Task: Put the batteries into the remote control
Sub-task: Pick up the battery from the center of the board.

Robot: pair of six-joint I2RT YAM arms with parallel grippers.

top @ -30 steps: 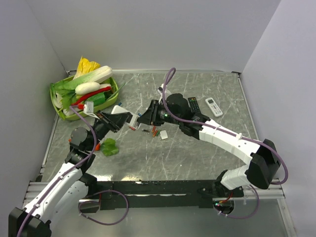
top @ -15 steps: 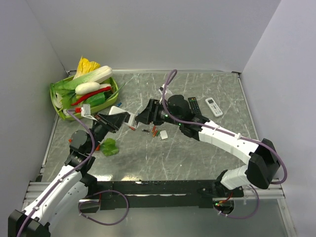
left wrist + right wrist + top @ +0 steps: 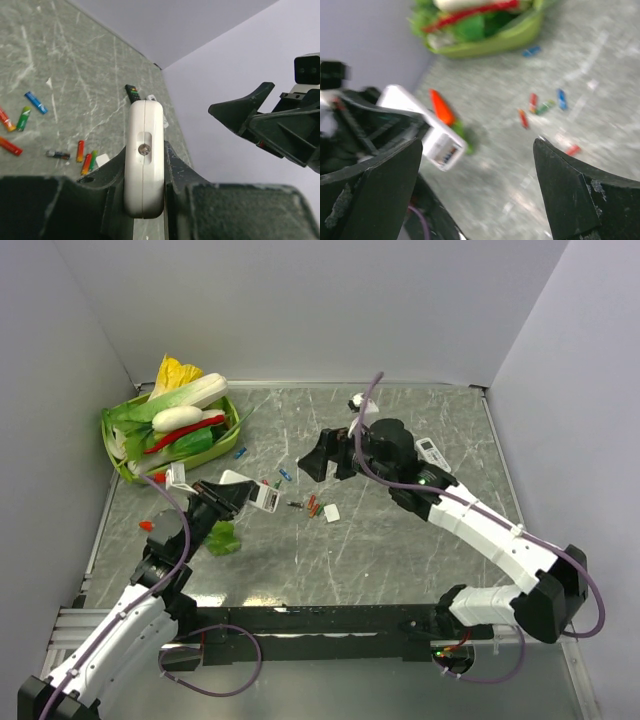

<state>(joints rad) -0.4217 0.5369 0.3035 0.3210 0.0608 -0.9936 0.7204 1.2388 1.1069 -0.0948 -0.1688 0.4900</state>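
The grey marbled table point(image 3: 400, 560) carries a green basket point(image 3: 233, 430) of vegetables far left, loose batteries point(image 3: 313, 506) mid-table beside a small white piece point(image 3: 332, 512), a leafy green point(image 3: 223, 538), an orange carrot point(image 3: 148, 525) and a black remote point(image 3: 133, 92)

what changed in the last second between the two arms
The right gripper, jaws open, pulled back from the remote control toward the far side of the table. The left gripper shifted a little toward the near edge, still clamped on the remote control. The loose batteries and the vegetable basket stayed put.
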